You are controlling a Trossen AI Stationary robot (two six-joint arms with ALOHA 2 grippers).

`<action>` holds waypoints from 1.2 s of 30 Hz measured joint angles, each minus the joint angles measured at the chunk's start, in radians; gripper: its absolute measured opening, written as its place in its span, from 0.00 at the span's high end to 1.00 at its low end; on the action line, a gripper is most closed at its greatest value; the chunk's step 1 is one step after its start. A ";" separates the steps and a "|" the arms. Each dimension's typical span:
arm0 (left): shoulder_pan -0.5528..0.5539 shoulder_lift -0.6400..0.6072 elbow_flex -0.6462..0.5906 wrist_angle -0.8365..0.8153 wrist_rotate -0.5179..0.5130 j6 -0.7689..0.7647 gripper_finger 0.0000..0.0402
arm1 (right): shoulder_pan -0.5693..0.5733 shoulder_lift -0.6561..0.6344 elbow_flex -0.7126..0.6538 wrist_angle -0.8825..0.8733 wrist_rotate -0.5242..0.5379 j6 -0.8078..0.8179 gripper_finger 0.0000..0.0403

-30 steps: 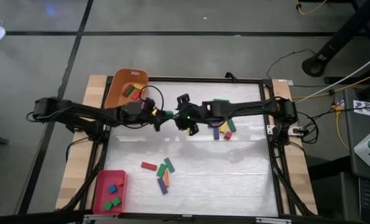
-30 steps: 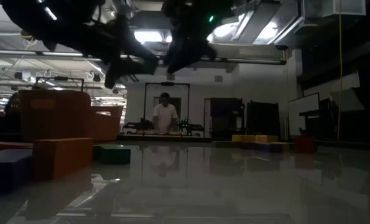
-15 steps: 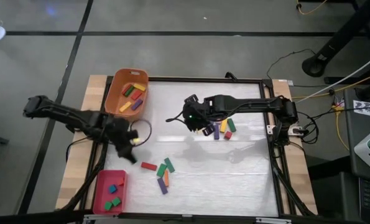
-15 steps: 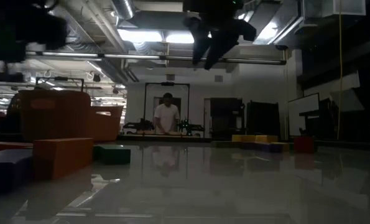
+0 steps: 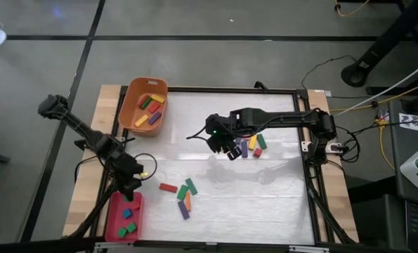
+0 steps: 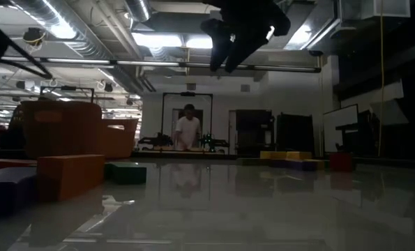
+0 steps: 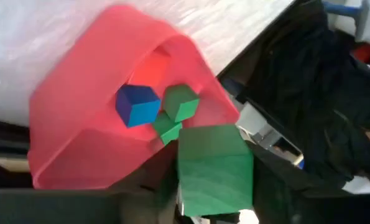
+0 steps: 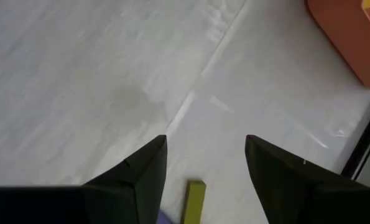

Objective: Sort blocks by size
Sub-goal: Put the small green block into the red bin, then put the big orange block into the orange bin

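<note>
Table (image 5: pixel 265 183) inspected from above: the left arm has swung away from the orange tub (image 5: pixel 128 105) at the far left corner and now reaches to the near left corner. There the left gripper (image 5: pixel 131 186) hangs just above the red tray (image 5: pixel 114 211). A green cube (image 7: pixel 212 168) sits at its tip, directly over the tray. Whether it is gripped or already being let go, I cannot tell. The tray holds a blue cube (image 7: pixel 137 104) and two small green ones, so the short pieces are evidently collected here and the long bars in the tub. In my judgement this cube is about to be dropped in. The right gripper (image 5: pixel 226 146) has stayed over mid-table, open and empty, just beside a loose cluster (image 5: pixel 251 144) of yellow, purple, green and red pieces. A second unsorted group (image 5: pixel 184 197) lies nearer the front, between the arms and close to the left arm's way back. Nothing blocks the tray itself. A person (image 6: pixel 187 130) stands well back in the room, clear of the work
</note>
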 joint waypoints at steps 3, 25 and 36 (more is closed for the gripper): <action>-0.032 0.000 0.000 0.000 -0.028 -0.037 0.52 | 0.000 0.000 0.000 -0.001 -0.001 -0.001 0.47; 0.020 0.022 0.000 0.416 -0.685 0.175 0.64 | -0.001 -0.135 -0.029 -0.202 0.023 -0.014 0.47; 0.141 0.308 0.167 0.464 -0.687 0.387 0.64 | -0.001 -0.468 -0.484 0.027 0.031 0.104 0.47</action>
